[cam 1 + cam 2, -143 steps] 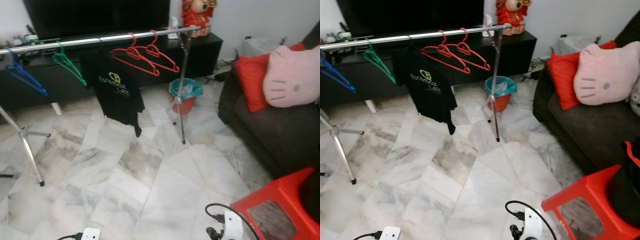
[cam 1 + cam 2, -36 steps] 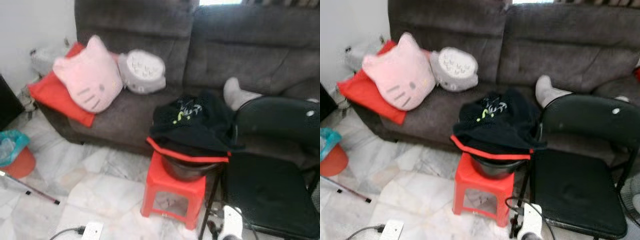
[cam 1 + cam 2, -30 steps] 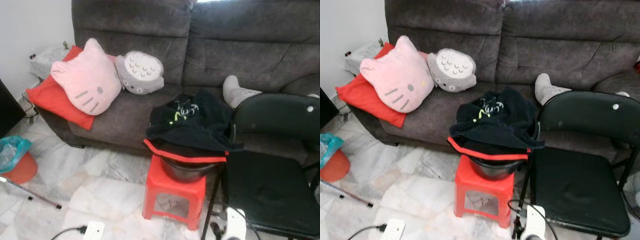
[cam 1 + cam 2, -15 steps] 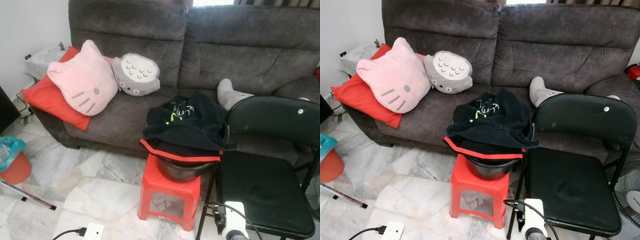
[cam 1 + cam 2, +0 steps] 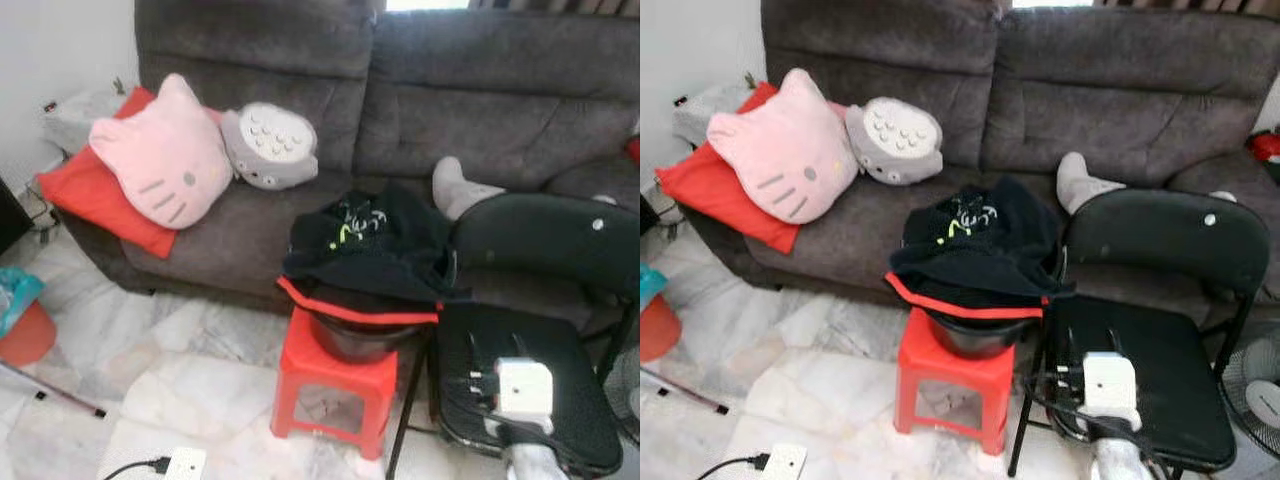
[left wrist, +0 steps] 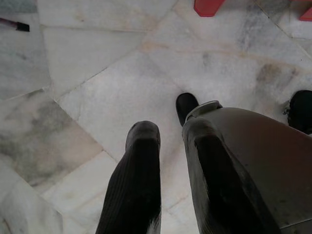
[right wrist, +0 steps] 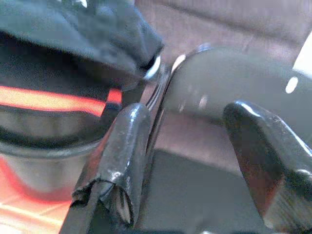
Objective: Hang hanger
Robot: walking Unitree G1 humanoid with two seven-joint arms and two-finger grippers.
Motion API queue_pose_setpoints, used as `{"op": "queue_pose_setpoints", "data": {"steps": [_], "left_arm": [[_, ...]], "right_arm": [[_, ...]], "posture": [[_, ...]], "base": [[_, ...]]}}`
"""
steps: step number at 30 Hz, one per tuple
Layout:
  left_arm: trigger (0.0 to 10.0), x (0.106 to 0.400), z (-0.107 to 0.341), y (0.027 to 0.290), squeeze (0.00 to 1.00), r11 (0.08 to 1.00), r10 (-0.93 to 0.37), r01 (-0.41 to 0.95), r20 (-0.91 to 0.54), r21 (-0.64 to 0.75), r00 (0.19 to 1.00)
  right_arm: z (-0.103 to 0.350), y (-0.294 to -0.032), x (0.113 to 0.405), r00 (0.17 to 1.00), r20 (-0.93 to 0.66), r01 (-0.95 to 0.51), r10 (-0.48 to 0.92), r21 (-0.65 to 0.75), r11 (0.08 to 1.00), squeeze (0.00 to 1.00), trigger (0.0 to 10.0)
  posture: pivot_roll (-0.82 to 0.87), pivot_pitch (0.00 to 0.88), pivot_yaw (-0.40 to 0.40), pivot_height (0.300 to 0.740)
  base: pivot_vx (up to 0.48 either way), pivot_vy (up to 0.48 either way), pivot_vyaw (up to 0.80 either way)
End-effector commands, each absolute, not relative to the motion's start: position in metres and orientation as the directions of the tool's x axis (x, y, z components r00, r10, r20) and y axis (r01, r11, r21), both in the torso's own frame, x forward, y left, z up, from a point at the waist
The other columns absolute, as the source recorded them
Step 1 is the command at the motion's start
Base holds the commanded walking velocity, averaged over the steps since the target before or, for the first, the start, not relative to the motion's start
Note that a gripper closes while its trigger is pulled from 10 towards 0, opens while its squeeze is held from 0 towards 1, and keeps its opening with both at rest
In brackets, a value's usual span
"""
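A heap of black clothes lies over a black basin on a red plastic stool. A red strip runs under the clothes at the basin's rim; I cannot tell whether it is a hanger. My right gripper is raised over the seat of a black folding chair just right of the stool. It is open and holds nothing. In the right wrist view its fingers frame the chair back, with the basin beside them. My left gripper hangs over the marble floor with a narrow gap between its fingers.
A grey sofa stands behind, with a pink cat pillow, a grey pillow and a red cushion. A grey soft toy rests on it. A red bucket and a fan are on the floor.
The camera swung from the clothes rack with its hangers round to the sofa. In the last half second my right arm rose from the bottom edge to above the chair seat.
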State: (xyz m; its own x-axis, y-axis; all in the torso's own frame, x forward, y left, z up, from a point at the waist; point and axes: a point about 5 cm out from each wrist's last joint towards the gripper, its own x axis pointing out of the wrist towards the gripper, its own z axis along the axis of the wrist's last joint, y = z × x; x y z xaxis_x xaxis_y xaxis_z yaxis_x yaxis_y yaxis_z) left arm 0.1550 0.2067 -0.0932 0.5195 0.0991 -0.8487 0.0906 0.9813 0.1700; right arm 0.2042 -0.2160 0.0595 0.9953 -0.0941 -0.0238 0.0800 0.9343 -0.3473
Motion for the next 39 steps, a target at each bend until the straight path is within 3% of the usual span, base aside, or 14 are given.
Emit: {"op": "queue_pose_setpoints", "data": {"steps": [1,5,11,12,13,22,34,35,36,39], "left_arm": [[10.0,0.149,-0.096,0.206,0.00,0.979,0.100,0.105,-0.860,0.175,0.501],[10.0,0.150,-0.096,0.205,0.00,0.978,0.099,0.109,-0.860,0.175,0.500],[10.0,0.152,-0.095,0.204,0.00,0.981,0.098,0.097,-0.857,0.170,0.506],[10.0,0.152,-0.095,0.204,0.00,0.981,0.099,0.094,-0.856,0.169,0.507],[10.0,0.152,-0.095,0.204,0.00,0.981,0.099,0.092,-0.856,0.168,0.508],[10.0,0.153,-0.094,0.205,0.00,0.982,0.114,0.070,-0.854,0.173,0.508],[10.0,0.155,-0.094,0.205,0.00,0.982,0.117,0.069,-0.852,0.176,0.510],[10.0,0.156,-0.094,0.205,0.00,0.982,0.116,0.069,-0.852,0.175,0.510],[10.0,0.156,-0.094,0.205,0.00,0.982,0.116,0.068,-0.852,0.174,0.511],[10.0,0.156,-0.094,0.205,0.00,0.983,0.115,0.067,-0.852,0.173,0.511]], "right_arm": [[0.074,-0.216,0.213,1.000,-0.014,0.002,-0.010,-0.490,0.872,0.00,10.0],[0.085,-0.223,0.230,0.996,-0.042,-0.089,0.082,-0.683,0.725,0.00,10.0],[0.099,-0.215,0.263,0.978,-0.080,-0.191,0.194,-0.722,0.665,0.00,10.0],[0.100,-0.214,0.265,0.978,-0.083,-0.191,0.189,-0.718,0.669,0.05,10.0],[0.100,-0.213,0.266,0.979,-0.086,-0.191,0.186,-0.715,0.672,1.00,10.0],[0.107,-0.186,0.277,0.938,-0.097,-0.313,0.334,-0.656,0.687,1.00,10.0],[0.084,-0.197,0.273,0.917,-0.251,-0.396,0.310,-0.658,0.640,1.00,10.0],[0.087,-0.200,0.277,0.925,-0.244,-0.378,0.291,-0.671,0.638,0.76,10.0],[0.091,-0.201,0.282,0.932,-0.226,-0.361,0.285,-0.674,0.645,0.00,10.0],[0.096,-0.201,0.290,0.940,-0.209,-0.339,0.272,-0.682,0.648,0.00,10.0]], "posture": [[-0.10,0.000,-0.022,0.740],[-0.10,0.000,-0.021,0.740],[-0.09,0.000,-0.032,0.740],[-0.09,0.000,-0.032,0.740],[-0.09,0.000,-0.032,0.740],[-0.08,0.000,-0.027,0.740],[-0.08,0.000,-0.026,0.740],[-0.08,0.000,-0.027,0.740],[-0.08,0.000,-0.027,0.740],[-0.08,0.000,-0.026,0.740]], "base": [[0.000,0.000,0.00],[0.000,0.000,0.00],[0.000,0.000,0.00],[0.000,0.000,0.00],[0.000,0.000,0.00],[0.000,0.000,0.00],[0.000,0.000,0.00],[0.000,0.000,0.00],[0.000,0.000,0.00],[0.000,0.000,0.00]]}}
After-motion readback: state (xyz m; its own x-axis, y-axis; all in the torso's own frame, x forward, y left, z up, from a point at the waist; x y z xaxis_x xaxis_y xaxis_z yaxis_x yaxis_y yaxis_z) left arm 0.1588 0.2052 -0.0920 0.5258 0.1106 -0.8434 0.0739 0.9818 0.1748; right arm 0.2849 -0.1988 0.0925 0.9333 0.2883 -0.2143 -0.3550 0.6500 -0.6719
